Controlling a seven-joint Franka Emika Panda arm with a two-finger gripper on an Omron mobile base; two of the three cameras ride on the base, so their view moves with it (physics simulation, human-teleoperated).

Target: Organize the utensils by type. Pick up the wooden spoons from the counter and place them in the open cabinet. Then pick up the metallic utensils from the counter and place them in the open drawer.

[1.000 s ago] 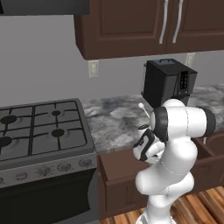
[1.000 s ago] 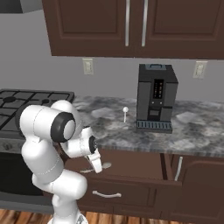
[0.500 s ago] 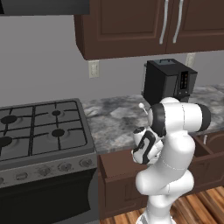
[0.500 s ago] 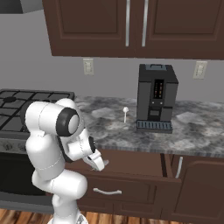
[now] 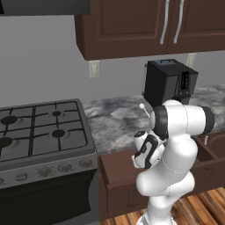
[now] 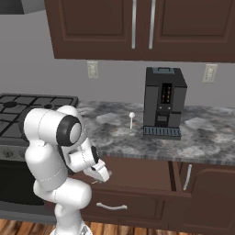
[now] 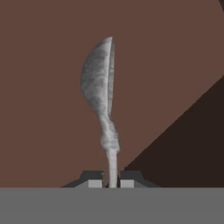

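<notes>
The claw (image 7: 112, 183) hangs low in front of the counter (image 5: 115, 127), over the open drawer (image 5: 118, 169) that juts out below the counter edge. Between its fingertips stands a metal utensil (image 7: 103, 96), reaching straight ahead of the claw with the drawer floor behind it. Up and behind the claw, on the counter, a small white stick with a round knob on top stands just left of the coffee machine (image 6: 163, 102), which stands against the wall. Far left of the claw sits the stove (image 5: 37, 134), beside the counter. High above the claw, wall cabinets (image 6: 137, 27) hang over the counter.

Glossy white arm (image 5: 176, 149), dark joints
</notes>
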